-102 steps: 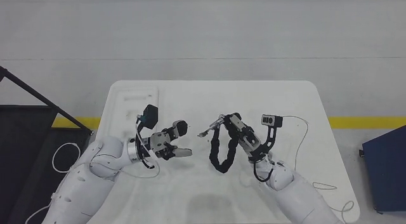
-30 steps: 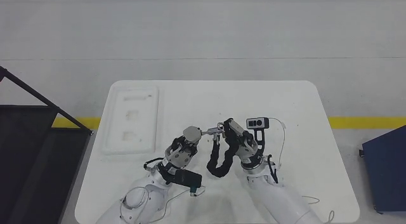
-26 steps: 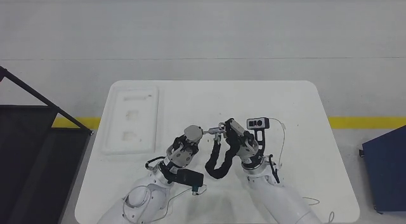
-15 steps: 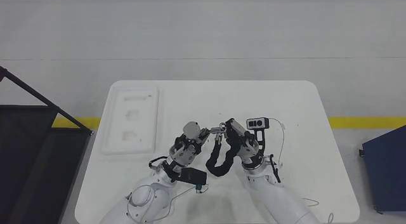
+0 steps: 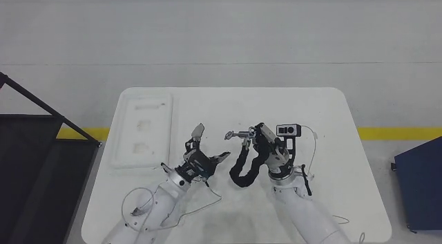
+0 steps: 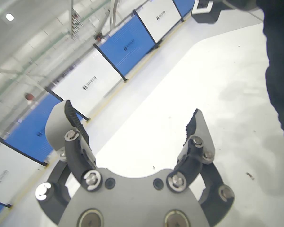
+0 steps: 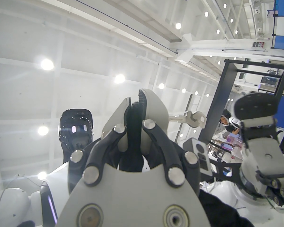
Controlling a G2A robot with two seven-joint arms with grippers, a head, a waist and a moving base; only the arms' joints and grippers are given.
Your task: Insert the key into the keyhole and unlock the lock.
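My right gripper (image 5: 257, 133) is above the middle of the table, shut on the black cable lock (image 5: 242, 168), whose loop hangs down. In the right wrist view the black cable sleeve sits clamped between the jaws of my right gripper (image 7: 135, 99). The silver key (image 5: 235, 134) sticks out of the lock sideways, its head (image 7: 196, 119) free. My left gripper (image 5: 207, 148) is open and empty just left of the key, not touching it. The left wrist view has the left gripper (image 6: 132, 119) spread wide over the table, with the black cable (image 6: 279, 76) beside it.
A white tray (image 5: 141, 130) lies at the table's back left. The white table (image 5: 331, 119) has bare room on its right and far sides. Loose wires trail from both arms near the front edge.
My left gripper, which was shut on the key's head half a second ago, has let go, opened and drawn back to the left. The right gripper with the lock shifted slightly right.
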